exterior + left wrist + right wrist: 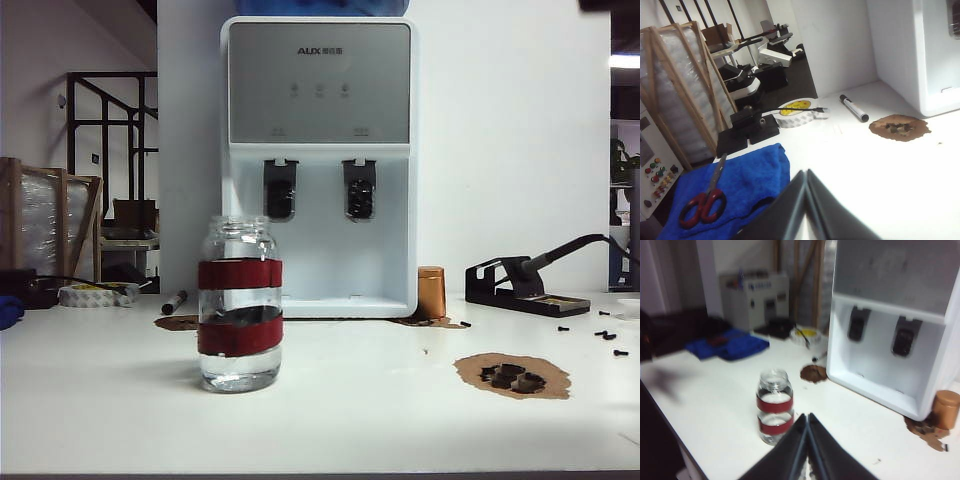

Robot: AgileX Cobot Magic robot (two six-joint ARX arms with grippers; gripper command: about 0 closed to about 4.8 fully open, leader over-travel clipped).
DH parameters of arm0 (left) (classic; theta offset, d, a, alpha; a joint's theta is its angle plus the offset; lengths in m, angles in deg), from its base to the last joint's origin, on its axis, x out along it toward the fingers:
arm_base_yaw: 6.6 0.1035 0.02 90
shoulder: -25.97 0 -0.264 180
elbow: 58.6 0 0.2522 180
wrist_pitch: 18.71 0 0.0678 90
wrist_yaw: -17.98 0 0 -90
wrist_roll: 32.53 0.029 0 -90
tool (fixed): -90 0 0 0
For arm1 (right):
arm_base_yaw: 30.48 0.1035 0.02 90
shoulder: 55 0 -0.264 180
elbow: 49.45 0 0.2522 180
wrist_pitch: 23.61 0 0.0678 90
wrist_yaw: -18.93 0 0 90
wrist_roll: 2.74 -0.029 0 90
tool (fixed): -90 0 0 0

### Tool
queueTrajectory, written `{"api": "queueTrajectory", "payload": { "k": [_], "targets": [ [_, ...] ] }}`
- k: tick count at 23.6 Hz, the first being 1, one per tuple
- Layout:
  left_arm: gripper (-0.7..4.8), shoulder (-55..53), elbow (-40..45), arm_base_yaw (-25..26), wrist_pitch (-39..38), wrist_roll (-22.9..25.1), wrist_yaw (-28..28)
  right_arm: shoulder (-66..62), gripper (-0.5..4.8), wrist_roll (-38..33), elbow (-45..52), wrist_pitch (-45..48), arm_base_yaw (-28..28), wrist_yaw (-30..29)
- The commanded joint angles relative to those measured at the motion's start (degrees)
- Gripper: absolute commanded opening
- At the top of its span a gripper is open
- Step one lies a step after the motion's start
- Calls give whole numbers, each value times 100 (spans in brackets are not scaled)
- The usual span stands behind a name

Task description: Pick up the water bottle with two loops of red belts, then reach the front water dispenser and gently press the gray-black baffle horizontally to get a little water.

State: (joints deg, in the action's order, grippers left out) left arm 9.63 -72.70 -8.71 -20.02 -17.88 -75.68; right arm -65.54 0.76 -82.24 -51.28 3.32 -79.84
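The water bottle (240, 305), a clear jar with two red bands, stands upright on the white table, free of both grippers. Behind it is the white water dispenser (320, 160); the gray-black baffle (360, 190) is its right-hand lever. Only a dark bit of my right gripper shows in the exterior view, at the top right edge. In the right wrist view my right gripper (807, 416) is shut and empty, its tips well back from the bottle (774, 407), with the dispenser (880, 365) and baffle (903, 336) beyond. My left gripper (806, 172) is shut and empty, above the table near a blue cloth; the bottle is out of that view.
A copper cylinder (431, 292) stands at the dispenser's right corner. Brown stains with dark bits (512, 376) and a soldering stand (525, 285) lie to the right. On the left are a blue cloth (740, 185) with red scissors (702, 205), a tape roll (796, 111) and a marker (854, 108).
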Motion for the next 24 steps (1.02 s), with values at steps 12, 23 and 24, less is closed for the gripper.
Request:
{"api": "queueTrajectory", "payload": {
  "k": [12, 23, 24],
  "targets": [
    [0, 1631, 9, 9, -1884, 33, 0, 1040, -5, -472, 1193, 199, 2, 483],
    [0, 1633, 9, 13, -1934, 33, 2, 1040, -4, -374, 1241, 240, 2, 601],
    [0, 1633, 9, 13, -1934, 33, 2, 1040, -1, -374, 1241, 238, 2, 599]
  ]
}}
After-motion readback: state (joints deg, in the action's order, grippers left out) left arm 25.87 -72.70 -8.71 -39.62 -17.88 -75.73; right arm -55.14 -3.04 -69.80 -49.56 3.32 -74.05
